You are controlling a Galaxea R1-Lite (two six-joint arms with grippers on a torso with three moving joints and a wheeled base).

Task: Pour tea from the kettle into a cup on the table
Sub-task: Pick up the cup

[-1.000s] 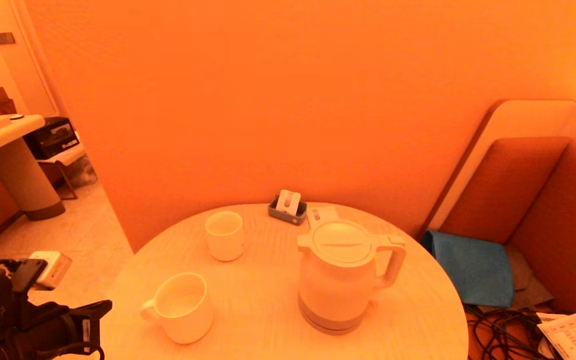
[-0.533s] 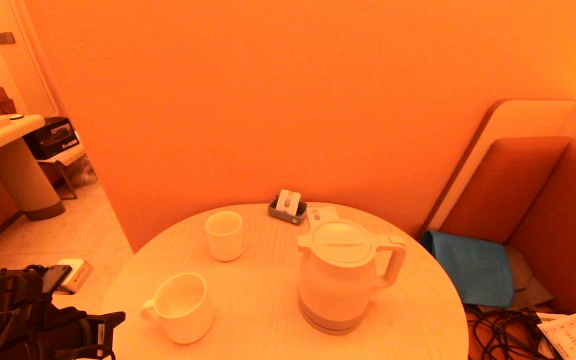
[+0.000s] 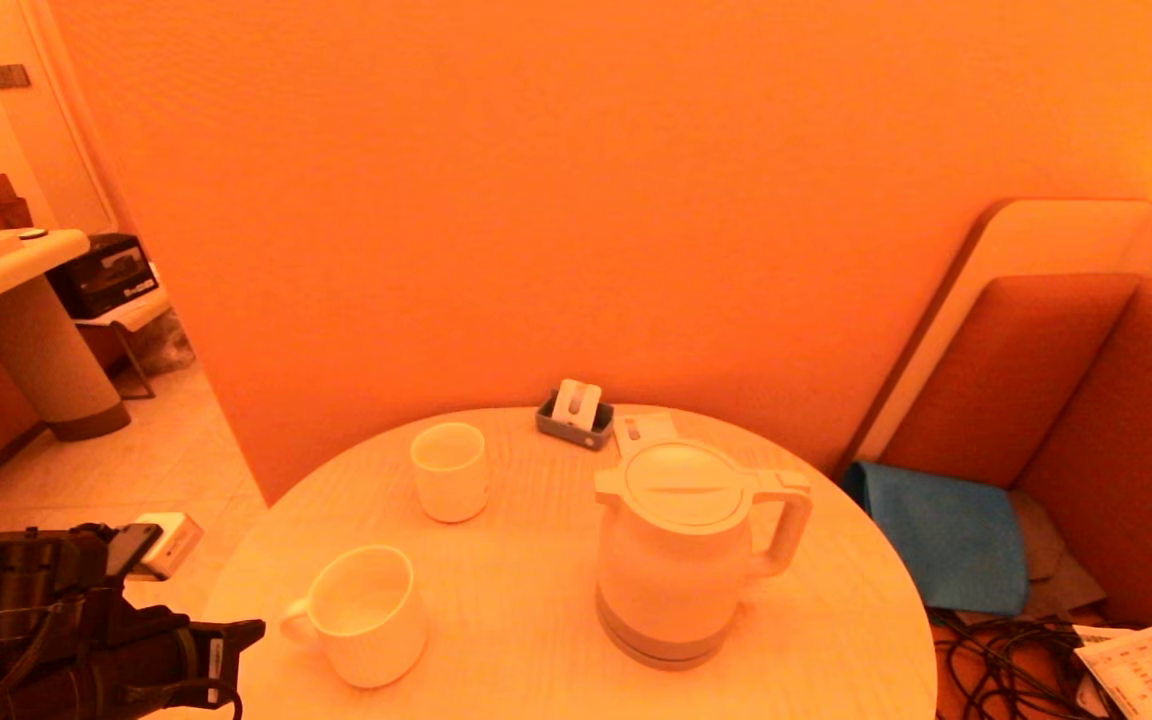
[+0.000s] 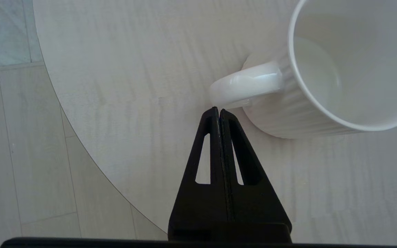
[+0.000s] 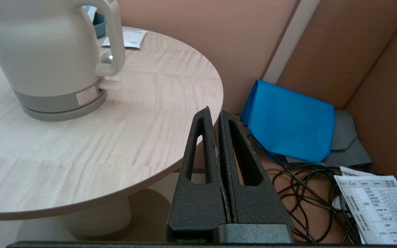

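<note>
Start at your far left: the left pincer (image 4: 219, 112) hangs over the near-left edge of the desk (image 3: 516, 600), its two black fingers pressed flat together with nothing between them. Its tip sits just beside the handle of the mug (image 3: 364, 615); in the left wrist view you cannot tell whether it touches. That mug stands upright on the near-left part of the desk, handle turned toward the left arm.

Farther back and a little right you find the cup (image 3: 449, 470), upright and on its own, well apart from the mug. The mug lies between the left pincer and the cup.

Behind the cup, at the far edge near the wall, sits a small grey tray (image 3: 574, 418) with a white item standing in it, and just to its right a flat packet (image 3: 642, 430) lies on the desk.

Right of centre stands the kettle (image 3: 676, 555), upright, lid on, its handle pointing right and its spout side toward the cups. Nothing grips it.

The right pincer (image 5: 215, 113) shows only in its own wrist view: fingers closed together, empty, held off the near-right edge of the desk, well apart from the kettle's handle.

Beyond it on the right bench you see a blue cloth (image 3: 941, 535), tangled cables (image 3: 996, 665) and a printed sheet (image 3: 1141, 670).
</note>
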